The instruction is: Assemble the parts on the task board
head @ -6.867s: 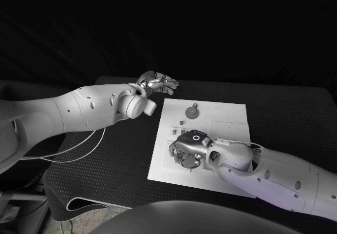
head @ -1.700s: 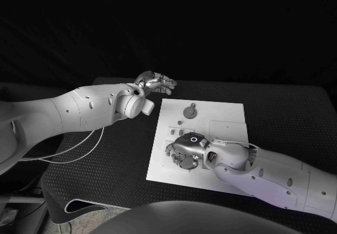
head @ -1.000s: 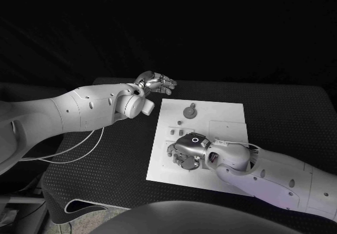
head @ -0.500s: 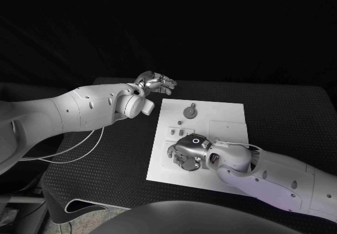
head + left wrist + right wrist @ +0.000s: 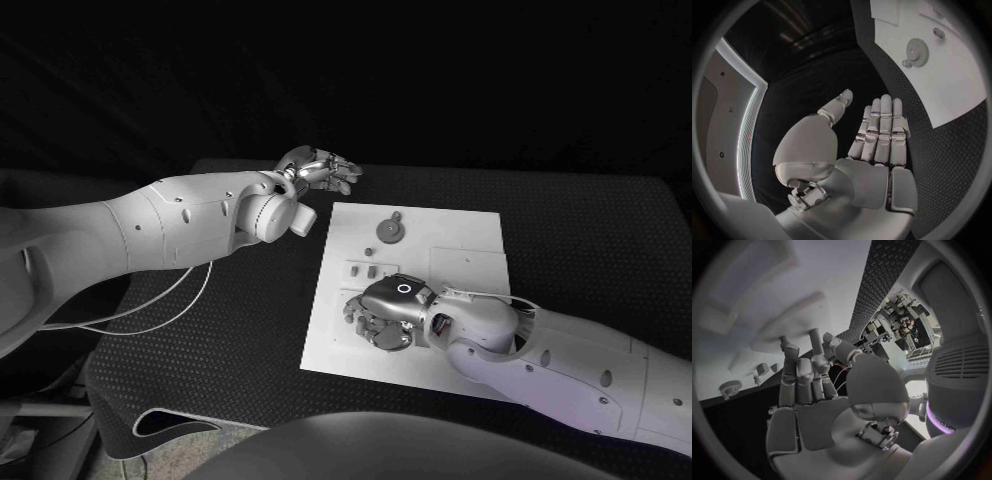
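Flat white board (image 5: pixel 469 250) on textured black desk (image 5: pixel 216 330) carries a toothed gear (image 5: pixel 392 232). Right hand (image 5: pixel 387 312) above board, grasp unclear. Left hand (image 5: pixel 873 135) flat, holding nothing.

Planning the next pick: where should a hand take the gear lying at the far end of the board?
Probably by its toothed rim, coming straight down from above. The gear lies flat on the task board with bare board around it, so fingers could close on opposite edges. The left hand, open, is nearer.
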Motion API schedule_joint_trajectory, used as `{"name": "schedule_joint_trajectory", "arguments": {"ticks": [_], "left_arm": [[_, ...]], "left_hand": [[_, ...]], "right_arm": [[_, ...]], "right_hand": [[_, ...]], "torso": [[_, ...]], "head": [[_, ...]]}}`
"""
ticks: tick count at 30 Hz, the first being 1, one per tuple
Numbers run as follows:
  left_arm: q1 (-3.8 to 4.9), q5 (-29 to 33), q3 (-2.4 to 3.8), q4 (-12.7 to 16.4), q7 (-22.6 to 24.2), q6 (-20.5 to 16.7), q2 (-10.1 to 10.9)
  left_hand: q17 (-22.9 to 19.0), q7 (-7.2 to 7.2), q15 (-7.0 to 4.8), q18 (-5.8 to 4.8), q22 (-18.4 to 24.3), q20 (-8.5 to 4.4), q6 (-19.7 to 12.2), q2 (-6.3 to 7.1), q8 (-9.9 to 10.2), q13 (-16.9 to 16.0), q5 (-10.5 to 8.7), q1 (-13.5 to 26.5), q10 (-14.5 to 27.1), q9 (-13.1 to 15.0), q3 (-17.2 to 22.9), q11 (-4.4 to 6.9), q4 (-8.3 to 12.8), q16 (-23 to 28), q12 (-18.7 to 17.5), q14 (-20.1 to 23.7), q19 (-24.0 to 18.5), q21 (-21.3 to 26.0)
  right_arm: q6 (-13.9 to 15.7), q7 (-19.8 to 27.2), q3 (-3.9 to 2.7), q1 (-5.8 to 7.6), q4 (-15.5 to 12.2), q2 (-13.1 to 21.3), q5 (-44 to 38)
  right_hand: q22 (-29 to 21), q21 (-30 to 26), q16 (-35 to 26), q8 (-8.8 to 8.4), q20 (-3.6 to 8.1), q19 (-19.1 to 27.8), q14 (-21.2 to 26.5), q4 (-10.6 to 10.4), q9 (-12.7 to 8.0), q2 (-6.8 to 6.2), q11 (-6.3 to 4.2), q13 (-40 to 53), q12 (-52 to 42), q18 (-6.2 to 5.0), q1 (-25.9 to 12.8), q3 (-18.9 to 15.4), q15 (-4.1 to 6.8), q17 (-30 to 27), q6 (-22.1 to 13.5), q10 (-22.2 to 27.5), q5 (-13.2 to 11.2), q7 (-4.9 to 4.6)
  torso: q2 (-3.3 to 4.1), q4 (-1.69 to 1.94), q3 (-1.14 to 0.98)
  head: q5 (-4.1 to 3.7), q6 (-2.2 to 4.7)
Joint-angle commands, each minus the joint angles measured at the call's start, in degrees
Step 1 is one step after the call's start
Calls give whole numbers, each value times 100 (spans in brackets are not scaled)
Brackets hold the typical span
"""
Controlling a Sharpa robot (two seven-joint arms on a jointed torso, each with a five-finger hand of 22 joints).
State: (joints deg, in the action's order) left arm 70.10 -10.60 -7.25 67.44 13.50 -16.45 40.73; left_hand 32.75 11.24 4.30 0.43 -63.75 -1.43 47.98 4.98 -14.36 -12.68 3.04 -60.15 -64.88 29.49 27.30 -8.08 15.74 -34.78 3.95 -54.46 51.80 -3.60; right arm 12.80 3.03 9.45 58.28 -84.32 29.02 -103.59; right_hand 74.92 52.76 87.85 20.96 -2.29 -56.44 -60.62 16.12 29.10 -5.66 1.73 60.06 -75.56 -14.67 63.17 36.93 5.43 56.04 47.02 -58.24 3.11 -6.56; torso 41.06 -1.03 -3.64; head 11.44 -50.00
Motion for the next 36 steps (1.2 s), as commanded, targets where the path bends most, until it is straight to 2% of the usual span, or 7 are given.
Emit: {"name": "schedule_joint_trajectory", "arguments": {"ticks": [1,8,15,20,28,30,36], "left_arm": [[8,25,5,10,31,75,-3],[8,25,5,9,31,70,5],[8,25,5,8,30,69,10],[8,25,5,9,31,68,9],[8,25,5,4,31,68,4],[8,25,5,5,30,69,2],[8,25,5,3,27,68,3]], "left_hand": [[8,-6,4,-42,6,11,-34,10,10,8,-14,47,47,-6,-36,-9,-11,33,-12,-46,-18,-28],[11,-4,4,-42,6,11,-38,11,11,8,-14,46,49,-7,-37,-10,-10,36,-11,-46,-19,-28],[14,-2,5,-42,7,12,-42,13,11,8,-14,46,51,-7,-37,-10,-10,38,-10,-46,-20,-28],[16,-1,5,-42,8,12,-44,12,11,9,-14,48,52,-8,-38,-11,-11,40,-10,-46,-20,-28],[20,0,5,-42,9,13,-47,10,11,9,-14,50,53,-8,-39,-11,-14,43,-9,-47,-19,-29],[21,1,6,-42,9,13,-47,9,11,9,-14,51,54,-8,-39,-11,-15,43,-9,-47,-19,-29],[24,2,6,-42,10,13,-49,8,10,9,-14,56,56,-9,-40,-12,-18,46,-9,-47,-20,-29]], "right_arm": [[508,141,0,-7,-48,37,364],[587,157,-7,-4,-171,202,482],[490,129,-7,-3,-122,265,483],[426,110,-7,-3,-100,274,426],[382,147,-7,-4,-94,252,377],[377,154,-7,-4,-96,246,364],[335,152,-7,-4,-84,245,321]], "right_hand": [[98,43,55,-233,-8,-61,23,-9,-105,-281,-25,-23,-44,-32,-229,-250,-92,-31,223,632,-25,-116],[83,19,104,-431,9,-36,82,-10,-206,-524,88,-79,-80,-33,-426,-608,-198,-115,-168,705,-22,-238],[77,3,156,-356,15,-34,112,-20,-194,-462,172,-126,-131,-33,-369,-645,-281,-182,-49,732,-22,-322],[84,5,209,-199,11,-36,129,6,-145,-237,130,-176,-178,-33,-285,-659,-254,-246,229,741,-23,-268],[99,13,276,66,11,-17,150,39,-41,479,-76,-281,-225,-33,-121,-663,-68,-366,764,725,-21,-45],[78,-10,283,85,-4,-37,152,-162,-34,420,-119,-328,-222,-33,0,-242,-19,-414,848,707,-28,-7],[87,-1,301,134,-5,-52,146,-201,7,448,-147,-376,-226,-33,21,-37,7,-467,931,687,-22,26]], "torso": [[0,-1,-3],[-1,-4,0],[0,-5,-1],[1,-2,-4],[0,-2,-5],[0,-2,-4],[0,1,-2]], "head": [[-2,0],[-4,0],[6,0],[1,0],[-8,0],[-6,0],[-9,0]]}}
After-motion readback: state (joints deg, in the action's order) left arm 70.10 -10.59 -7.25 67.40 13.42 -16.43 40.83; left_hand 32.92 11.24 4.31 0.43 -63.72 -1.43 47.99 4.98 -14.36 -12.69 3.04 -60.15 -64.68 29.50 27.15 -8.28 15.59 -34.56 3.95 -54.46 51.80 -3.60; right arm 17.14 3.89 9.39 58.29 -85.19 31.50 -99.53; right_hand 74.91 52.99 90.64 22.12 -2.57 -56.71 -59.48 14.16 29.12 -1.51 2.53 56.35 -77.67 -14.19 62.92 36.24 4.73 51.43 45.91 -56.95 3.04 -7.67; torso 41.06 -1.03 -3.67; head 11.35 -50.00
